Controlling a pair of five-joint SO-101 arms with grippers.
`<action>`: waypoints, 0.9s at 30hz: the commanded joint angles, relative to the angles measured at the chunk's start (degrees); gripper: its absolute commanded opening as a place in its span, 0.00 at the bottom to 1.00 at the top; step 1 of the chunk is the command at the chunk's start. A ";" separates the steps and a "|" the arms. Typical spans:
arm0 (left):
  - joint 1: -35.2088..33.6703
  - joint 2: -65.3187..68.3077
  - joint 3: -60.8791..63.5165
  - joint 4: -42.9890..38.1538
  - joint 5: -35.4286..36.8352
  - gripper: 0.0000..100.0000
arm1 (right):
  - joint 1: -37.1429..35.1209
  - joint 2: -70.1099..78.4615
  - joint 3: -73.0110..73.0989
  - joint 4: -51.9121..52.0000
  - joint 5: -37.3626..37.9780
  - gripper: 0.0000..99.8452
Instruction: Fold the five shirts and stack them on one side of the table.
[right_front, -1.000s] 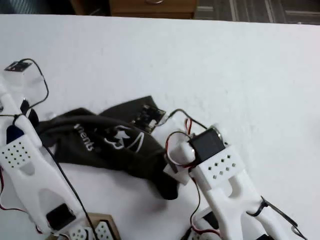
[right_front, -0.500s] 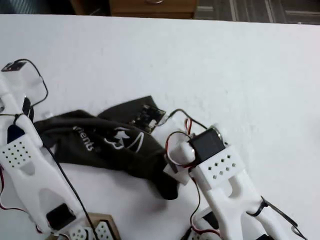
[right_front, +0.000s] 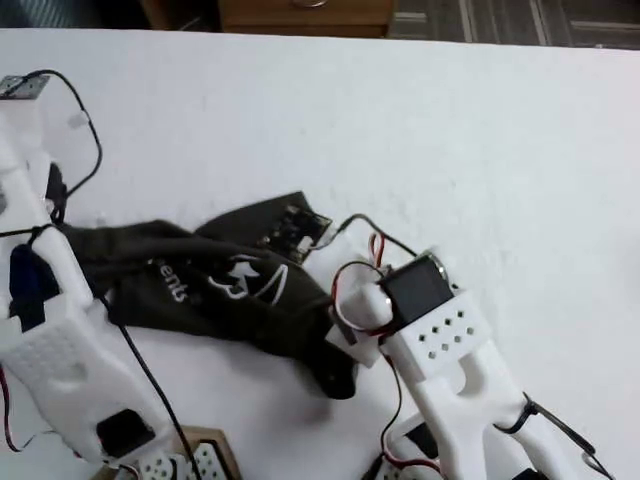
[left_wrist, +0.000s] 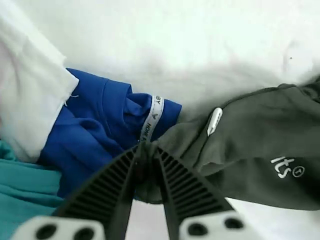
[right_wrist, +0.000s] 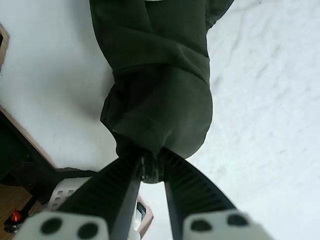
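Item under work: the dark shirt (right_front: 230, 285) is lying bunched in the near-left part of the tabletop (right_front: 450, 130); its printed side is facing up.

Left claw (left_wrist: 147, 165): it is pinching shut on the shirt's end nearest the left edge; fabric is showing between the jaws.

Right claw (right_wrist: 150, 167): it is clamping shut on the opposite end, toward the near edge; a rounded fold of cloth is bulging just beyond the jaws.

Reason for the hold: in my judgement, each arm is taking one end so the garment can be drawn out flat before any fold; the cloth is not yet flat.

Orientation: the long axis is running on a slant from the left edge toward the middle of the near edge; the print is reading along that axis.

Neighbouring items: a blue shirt (left_wrist: 95, 130) is touching the gripped left end; a white shirt (left_wrist: 30, 100) and a teal shirt (left_wrist: 20, 185) are lying beside it, crumpled, apparently awaiting their turn.

Risk: the left claw may be catching the blue cloth as well; I cannot tell.
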 joint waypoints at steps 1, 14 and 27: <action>0.53 -4.22 0.13 -0.53 0.35 0.03 | 0.57 -1.19 -1.93 1.01 0.35 0.02; 0.79 -3.87 0.13 -0.62 0.35 0.03 | 15.25 1.71 -2.20 1.27 5.98 0.23; 0.79 -3.87 0.57 -0.97 0.35 0.03 | 22.99 13.05 -14.15 -12.35 7.74 0.23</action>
